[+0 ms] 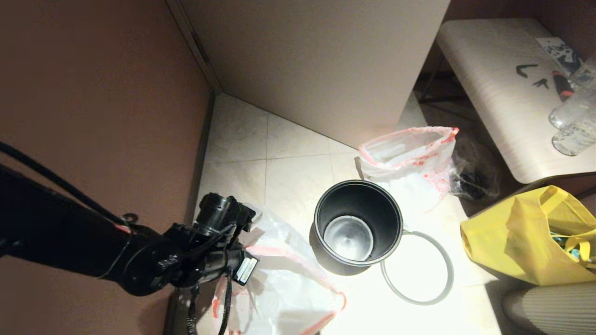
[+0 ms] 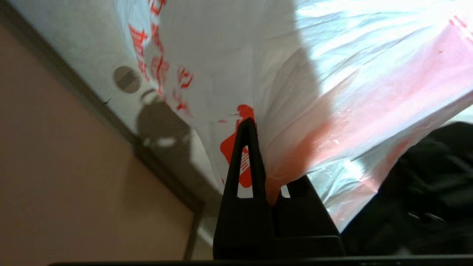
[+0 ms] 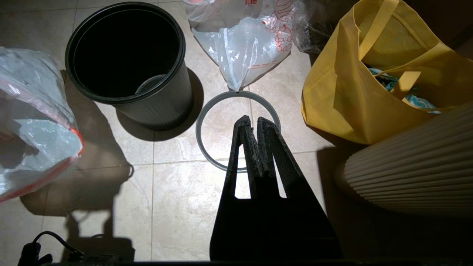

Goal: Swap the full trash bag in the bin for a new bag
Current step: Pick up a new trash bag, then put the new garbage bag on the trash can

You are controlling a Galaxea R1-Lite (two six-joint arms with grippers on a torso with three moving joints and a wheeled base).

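The dark bin (image 1: 326, 242) (image 3: 162, 99) stands unlined on the tiled floor, with its thin grey hoop (image 1: 450, 270) (image 3: 198, 129) lying flat beside it. The full trash bag (image 1: 419, 172) (image 3: 244, 40) stands behind the bin, its mouth open. My left gripper (image 2: 258, 147) is shut on the red-orange hem of the new bag (image 1: 288, 284) (image 2: 351, 74) (image 3: 33, 122), which hangs slack left of the bin, near the wall. One finger is hidden behind the film. My right gripper (image 3: 253, 120) is shut and empty, held high on the near side of the hoop.
A yellow fabric tote (image 1: 526, 237) (image 3: 351, 92) sits right of the hoop. A small clear bag with dark items (image 1: 470, 177) lies behind it. A ribbed beige object (image 1: 554, 307) (image 3: 414, 162) is at the near right. A table (image 1: 507, 93) carries bottles (image 1: 575, 121). A brown wall (image 1: 93, 93) closes the left.
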